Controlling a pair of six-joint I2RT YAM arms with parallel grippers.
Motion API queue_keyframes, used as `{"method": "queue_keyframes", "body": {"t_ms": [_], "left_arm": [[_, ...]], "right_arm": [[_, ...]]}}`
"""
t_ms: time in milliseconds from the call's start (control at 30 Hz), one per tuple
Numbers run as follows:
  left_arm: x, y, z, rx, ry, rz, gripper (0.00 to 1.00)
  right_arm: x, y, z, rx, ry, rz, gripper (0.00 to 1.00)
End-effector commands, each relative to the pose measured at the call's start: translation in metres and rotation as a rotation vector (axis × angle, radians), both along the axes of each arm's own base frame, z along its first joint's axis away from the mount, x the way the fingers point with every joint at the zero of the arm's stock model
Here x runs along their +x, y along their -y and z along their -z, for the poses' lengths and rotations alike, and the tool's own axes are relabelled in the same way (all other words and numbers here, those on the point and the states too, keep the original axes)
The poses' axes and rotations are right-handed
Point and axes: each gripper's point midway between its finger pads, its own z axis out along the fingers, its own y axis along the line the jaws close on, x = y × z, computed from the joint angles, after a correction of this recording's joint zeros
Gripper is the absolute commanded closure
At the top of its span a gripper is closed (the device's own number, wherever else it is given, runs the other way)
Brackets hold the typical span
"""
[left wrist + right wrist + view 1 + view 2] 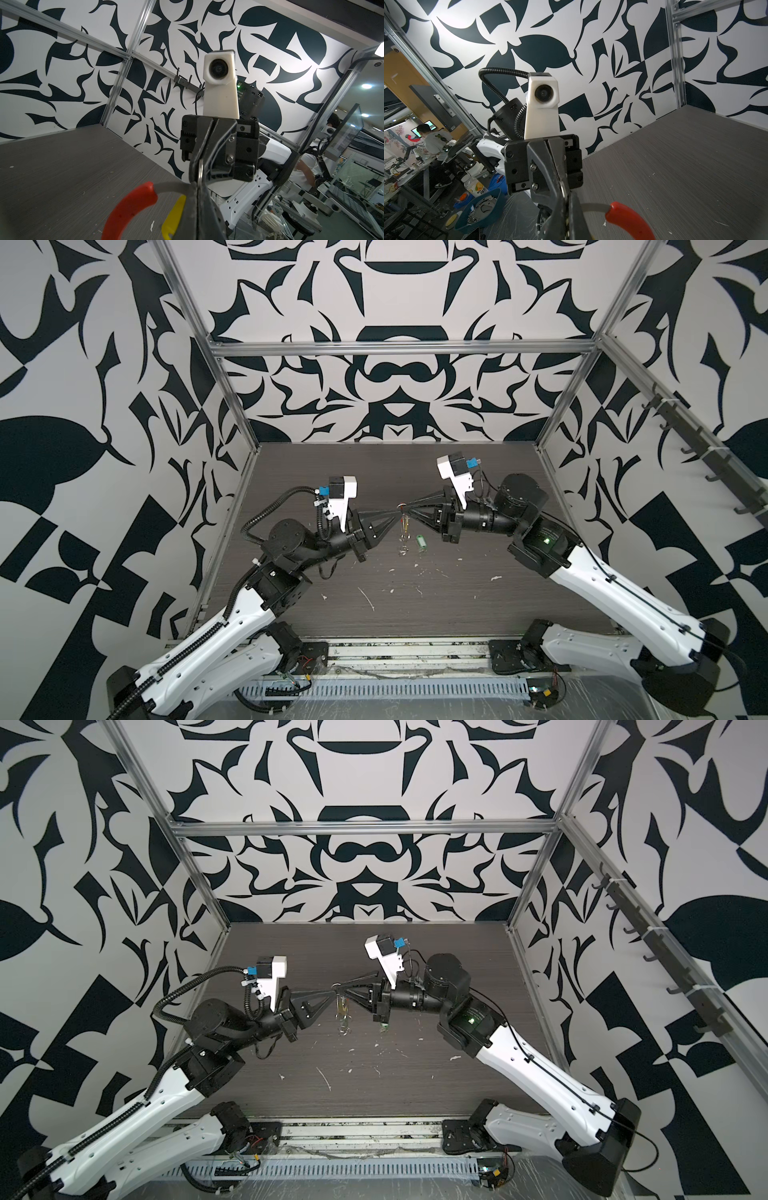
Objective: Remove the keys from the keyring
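The keyring (133,203) is clamped by left hand (395,513) and right hand (409,506); green key (420,542) off on counter (457,614), yellow key (404,526) to go.

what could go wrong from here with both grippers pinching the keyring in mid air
The left gripper and right gripper are both shut on the silvery-white hoop keyring with a red curved sleeve, tips nearly touching: pulling apart could make one grip slip. The silvery key with the oblong yellow plastic tag hangs free above the dark wood-grain table; if it comes off, it may drop and bounce near the green-tagged key lying there.
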Motion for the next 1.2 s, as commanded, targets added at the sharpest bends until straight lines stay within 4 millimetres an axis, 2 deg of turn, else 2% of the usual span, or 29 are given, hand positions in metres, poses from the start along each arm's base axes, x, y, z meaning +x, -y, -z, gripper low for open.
{"method": "queue_keyframes", "body": {"t_ms": [0,133,300,533,767,1167], "left_arm": [[0.000,0.000,-0.002,-0.005,-0.008,0.002,1.00],[-0.003,-0.003,0.004,0.036,-0.044,0.000,0.72],[-0.015,-0.008,0.009,0.125,-0.042,0.025,0.61],[-0.031,0.002,0.007,0.233,-0.048,0.145,0.61],[-0.034,0.012,0.010,0.278,-0.070,0.214,0.66],[-0.029,0.017,0.011,0.300,-0.086,0.223,0.75]], "right_arm": [[-0.016,0.011,-0.035,0.049,0.087,-0.019,0.99],[-0.023,0.017,-0.033,-0.004,0.099,-0.018,1.00],[-0.031,0.024,-0.018,-0.147,0.092,-0.038,1.00],[-0.037,0.026,0.001,-0.305,0.030,-0.095,1.00],[-0.041,0.026,0.001,-0.342,0.022,-0.131,1.00],[-0.041,0.023,0.001,-0.340,0.017,-0.149,1.00]]}}
